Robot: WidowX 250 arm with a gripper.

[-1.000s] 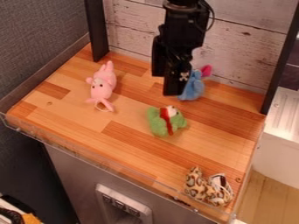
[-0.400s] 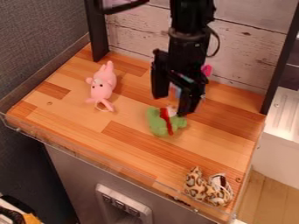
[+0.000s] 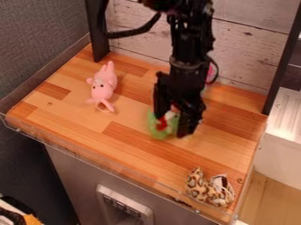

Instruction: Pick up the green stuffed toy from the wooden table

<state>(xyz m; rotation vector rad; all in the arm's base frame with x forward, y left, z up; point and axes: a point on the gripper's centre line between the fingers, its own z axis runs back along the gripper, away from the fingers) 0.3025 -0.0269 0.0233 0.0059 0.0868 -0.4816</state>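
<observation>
The black gripper (image 3: 171,125) is low over the middle of the wooden surface, open, with its two fingers apart at the green plush toy (image 3: 157,131). That toy has a red band and a white patch, and the gripper partly covers it. Whether the fingers touch it, I cannot tell. Behind the arm, a bit of pink (image 3: 210,73) from the blue toy shows, while most of that toy is hidden. To the left lies a pink plush toy (image 3: 102,88) with long limbs. A leopard-spotted plush toy (image 3: 199,185) lies near the front right corner.
A wooden board wall (image 3: 247,57) rises behind the surface, between black posts (image 3: 97,33) at left and right. A clear low rim (image 3: 88,156) runs along the front edge. A white unit (image 3: 285,118) stands beyond the right edge.
The gripper has come forward and down from beside the blue toy to the green toy, and its fingers have spread. The green toy appears slightly shifted; the pink and spotted toys are unmoved.
</observation>
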